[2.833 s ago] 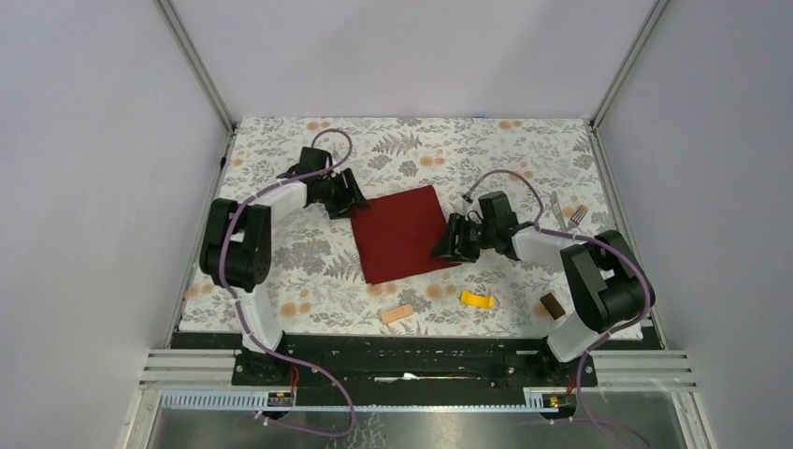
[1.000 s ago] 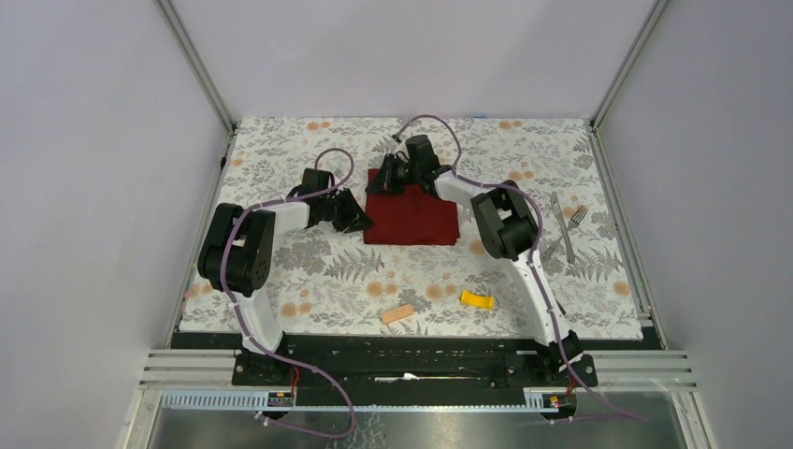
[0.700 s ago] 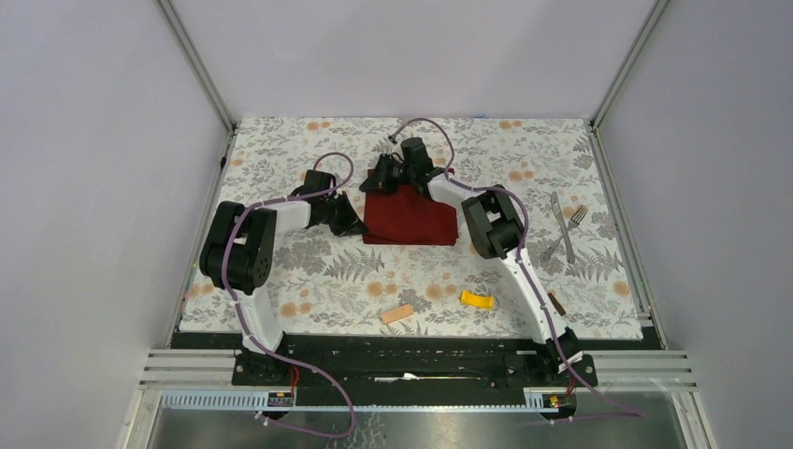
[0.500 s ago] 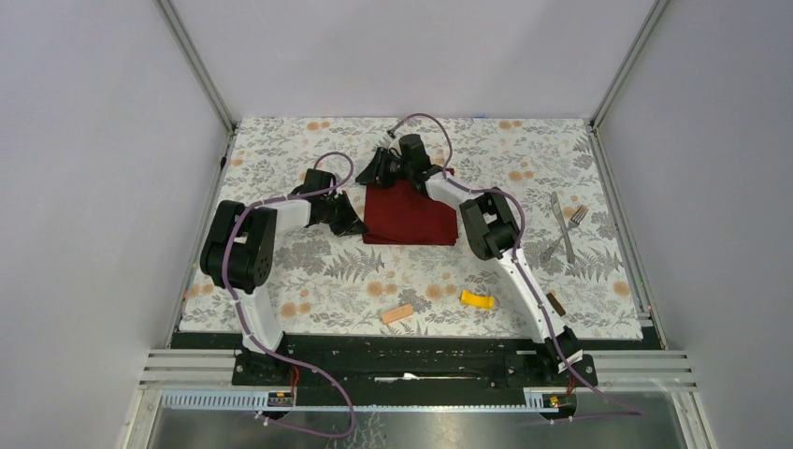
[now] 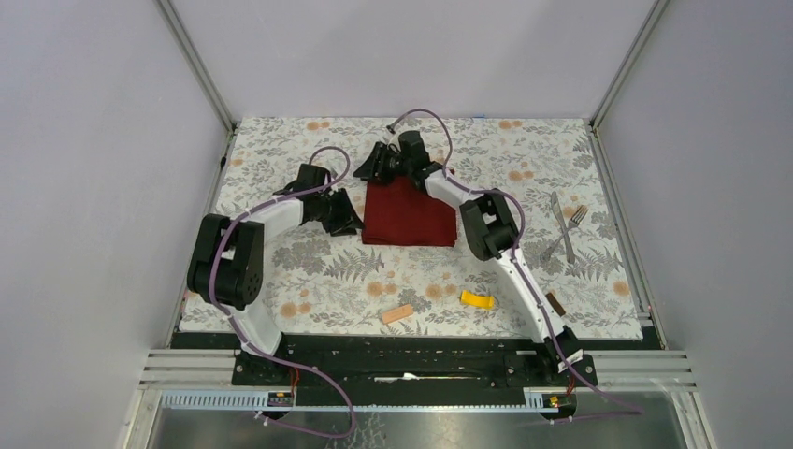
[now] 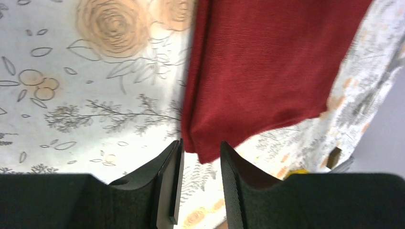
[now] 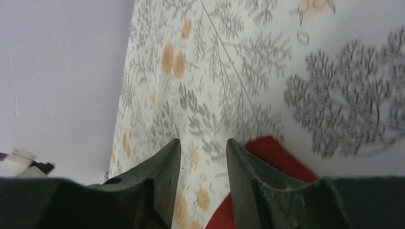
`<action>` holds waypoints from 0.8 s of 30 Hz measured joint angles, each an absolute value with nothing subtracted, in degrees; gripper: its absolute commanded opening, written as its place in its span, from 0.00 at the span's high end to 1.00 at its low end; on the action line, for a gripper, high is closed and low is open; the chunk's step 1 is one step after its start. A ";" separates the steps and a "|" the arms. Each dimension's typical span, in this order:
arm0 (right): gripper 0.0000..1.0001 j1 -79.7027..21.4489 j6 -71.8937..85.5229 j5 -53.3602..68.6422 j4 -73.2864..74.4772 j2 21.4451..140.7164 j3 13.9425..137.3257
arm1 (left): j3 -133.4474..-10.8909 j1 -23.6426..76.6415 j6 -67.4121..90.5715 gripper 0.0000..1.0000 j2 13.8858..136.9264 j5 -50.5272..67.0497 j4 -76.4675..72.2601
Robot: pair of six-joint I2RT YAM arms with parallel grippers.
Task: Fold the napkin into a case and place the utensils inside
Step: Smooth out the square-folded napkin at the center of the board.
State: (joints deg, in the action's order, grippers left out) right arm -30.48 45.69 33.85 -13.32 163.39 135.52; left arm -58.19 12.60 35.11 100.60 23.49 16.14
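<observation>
**Overhead and wrist views, folding stage.** The dark red napkin (image 5: 410,213) lies folded flat near the centre of the floral table surface (image 5: 281,159), toward its far edge. Its doubled left edge shows in the left wrist view. Open surface runs along the far edge, down the left side, and between the napkin and the near edge. There, a tan block (image 5: 397,313), a yellow block (image 5: 477,299) and a brown block (image 5: 554,302) lie apart. The knife (image 5: 558,208) and fork (image 5: 577,218) lie crossed near the right edge, well apart from the napkin and outside it.

The left arm bends at its elbow by the left edge and reaches right. The left gripper (image 6: 200,145) stands low at the napkin's near left corner, jaws narrowly parted with the cloth corner lying loose between them. The right arm stretches from the near right corner across to the far centre, its elbow just beside the napkin's right edge. The right gripper (image 7: 203,143) sits at the far left corner, jaws parted over bare surface, cloth beside one finger.
</observation>
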 measured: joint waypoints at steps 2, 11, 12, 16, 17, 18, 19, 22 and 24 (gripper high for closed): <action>0.50 -30.41 45.17 33.93 -11.75 159.57 130.63 | -58.48 12.51 35.09 0.62 99.18 25.06 16.23; 0.56 -30.24 48.62 37.28 -16.47 142.50 109.12 | -59.35 13.19 37.10 0.75 101.60 32.73 10.00; 0.57 -30.20 49.76 37.91 -18.31 141.12 106.30 | -59.35 13.26 37.21 0.75 102.35 33.19 9.47; 0.56 -29.32 55.90 41.45 -27.99 136.81 92.62 | -58.67 13.41 36.91 0.77 104.51 32.71 9.45; 0.55 -28.91 56.95 41.98 -29.71 136.31 89.67 | -58.46 13.41 36.75 0.78 104.97 32.16 9.78; 0.53 -28.34 57.76 42.70 -31.38 135.63 86.19 | -58.17 13.39 36.47 0.78 105.45 31.44 10.13; 0.51 -27.70 58.26 43.20 -32.23 134.93 82.94 | -57.63 13.32 36.27 0.78 105.86 30.79 10.20; 0.45 -25.32 58.15 44.97 -31.88 132.46 75.13 | -55.70 12.97 36.62 0.81 105.82 30.92 8.60; 0.43 -24.21 53.91 44.36 -26.57 128.35 73.21 | -54.28 12.93 36.91 0.81 105.25 30.87 6.66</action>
